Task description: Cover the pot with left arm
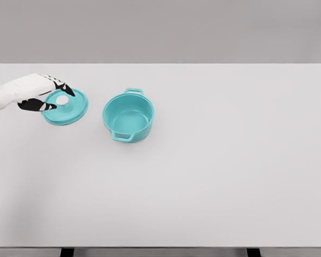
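A teal pot [128,116] with two side handles stands uncovered on the white table [214,160], left of the middle. Its teal lid [68,107] is to the pot's left, tilted slightly, with a white knob in its middle. My left hand [52,95] reaches in from the left edge, its black-tipped fingers open by the lid's knob. The right arm does not show.
The table's far edge runs along the top of the picture against a grey wall. Nothing else stands on the tabletop.
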Robot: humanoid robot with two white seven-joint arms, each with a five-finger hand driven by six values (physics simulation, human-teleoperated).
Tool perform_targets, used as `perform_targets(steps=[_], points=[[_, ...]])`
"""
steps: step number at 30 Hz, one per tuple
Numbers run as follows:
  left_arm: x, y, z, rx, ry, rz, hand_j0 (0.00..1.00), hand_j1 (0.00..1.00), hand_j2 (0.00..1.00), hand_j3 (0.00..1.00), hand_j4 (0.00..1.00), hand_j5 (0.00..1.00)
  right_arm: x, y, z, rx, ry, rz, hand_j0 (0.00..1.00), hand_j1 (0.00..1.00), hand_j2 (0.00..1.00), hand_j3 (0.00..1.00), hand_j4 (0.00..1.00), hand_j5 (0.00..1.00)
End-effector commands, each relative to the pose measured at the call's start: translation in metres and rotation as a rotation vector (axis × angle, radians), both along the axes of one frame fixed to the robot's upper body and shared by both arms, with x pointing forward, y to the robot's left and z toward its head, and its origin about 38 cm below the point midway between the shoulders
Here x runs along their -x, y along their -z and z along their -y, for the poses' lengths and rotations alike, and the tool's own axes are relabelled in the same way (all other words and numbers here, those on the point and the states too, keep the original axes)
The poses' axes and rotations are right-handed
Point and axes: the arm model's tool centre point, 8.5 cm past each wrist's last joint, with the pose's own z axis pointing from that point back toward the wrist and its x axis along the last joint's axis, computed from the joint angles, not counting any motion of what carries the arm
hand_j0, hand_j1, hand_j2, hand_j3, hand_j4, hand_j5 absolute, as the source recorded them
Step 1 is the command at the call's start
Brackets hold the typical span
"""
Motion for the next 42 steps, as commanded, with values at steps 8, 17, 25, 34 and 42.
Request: perform_targets(steps=[8,17,25,34,42], points=[[-0.007,0.011,-0.005,-0.031,-0.035,-0.024,0.69,0.69,0.69,0.69,0.69,0.69,0.000,0.000,0.000,0.000,0.000,0.001,1.00,1.00,1.00,1.00,1.00,1.00],[-0.015,0.007,0.003,-0.018,-0.034,-0.013,0.69,0.69,0.69,0.69,0.69,0.69,0.000,0.000,0.000,0.000,0.000,-0.001,1.00,1.00,1.00,1.00,1.00,1.00],[-0.019,0.014,-0.003,-0.023,-0.060,-0.035,0.69,0.69,0.69,0.69,0.69,0.69,0.000,0.000,0.000,0.000,0.000,-0.001,1.00,1.00,1.00,1.00,1.00,1.00],[-0.024,0.021,-0.002,-0.021,-0.075,-0.054,0.69,0.69,0.69,0.69,0.69,0.69,0.000,0.000,0.000,0.000,0.000,0.001,1.00,1.00,1.00,1.00,1.00,1.00],[-0.025,0.026,-0.005,-0.038,-0.084,-0.067,0.75,0.75,0.75,0.75,0.75,0.75,0.000,0.000,0.000,0.000,0.000,0.001,1.00,1.00,1.00,1.00,1.00,1.00]])
